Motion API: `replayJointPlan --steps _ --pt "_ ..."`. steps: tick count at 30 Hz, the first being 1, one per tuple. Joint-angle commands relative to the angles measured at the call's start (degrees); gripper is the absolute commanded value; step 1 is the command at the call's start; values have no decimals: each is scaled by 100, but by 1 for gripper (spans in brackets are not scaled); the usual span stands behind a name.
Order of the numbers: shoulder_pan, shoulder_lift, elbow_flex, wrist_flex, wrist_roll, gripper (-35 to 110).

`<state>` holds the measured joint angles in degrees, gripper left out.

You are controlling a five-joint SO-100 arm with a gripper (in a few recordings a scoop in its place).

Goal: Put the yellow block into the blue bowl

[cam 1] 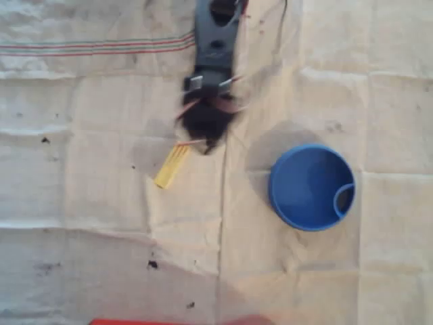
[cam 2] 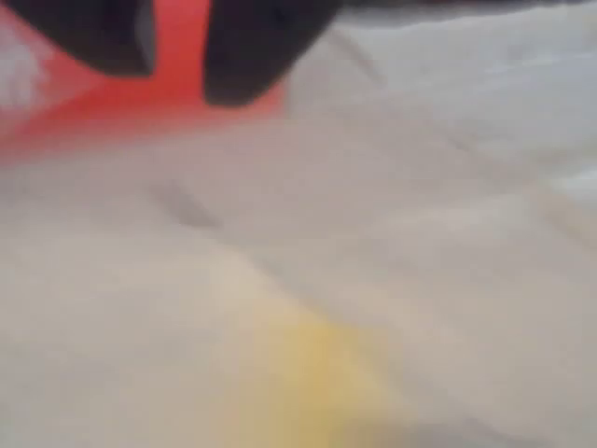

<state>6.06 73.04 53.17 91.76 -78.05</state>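
Observation:
The yellow block [cam 1: 171, 166] lies at a slant on the cloth, left of centre in the overhead view. My gripper [cam 1: 206, 141] hangs blurred just above and to the right of the block's upper end. In the wrist view the block is a pale yellow smear [cam 2: 317, 373] low in the picture. The gripper [cam 2: 177, 84] shows there as two dark fingers [cam 2: 252, 47] at the top with a gap between them and nothing in it. The blue bowl [cam 1: 304, 189] stands to the right of the gripper, with nothing in it and a small loop partition at its right rim.
A creased cream cloth [cam 1: 81, 223] with red stripes at the upper left covers the table. A red object [cam 1: 176, 321] lies at the bottom edge, and appears as a red patch [cam 2: 75, 112] behind the fingers in the wrist view. Small dark specks dot the cloth.

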Motion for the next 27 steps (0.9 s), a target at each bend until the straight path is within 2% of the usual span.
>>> replayJointPlan --steps 1,10,17,27 --pt "308 -141 -492 18 -369 5" --pt "475 -510 -466 -62 -396 33" --pt "431 -861 -501 -97 -387 34" --pt "396 -1389 -475 -888 -396 34"
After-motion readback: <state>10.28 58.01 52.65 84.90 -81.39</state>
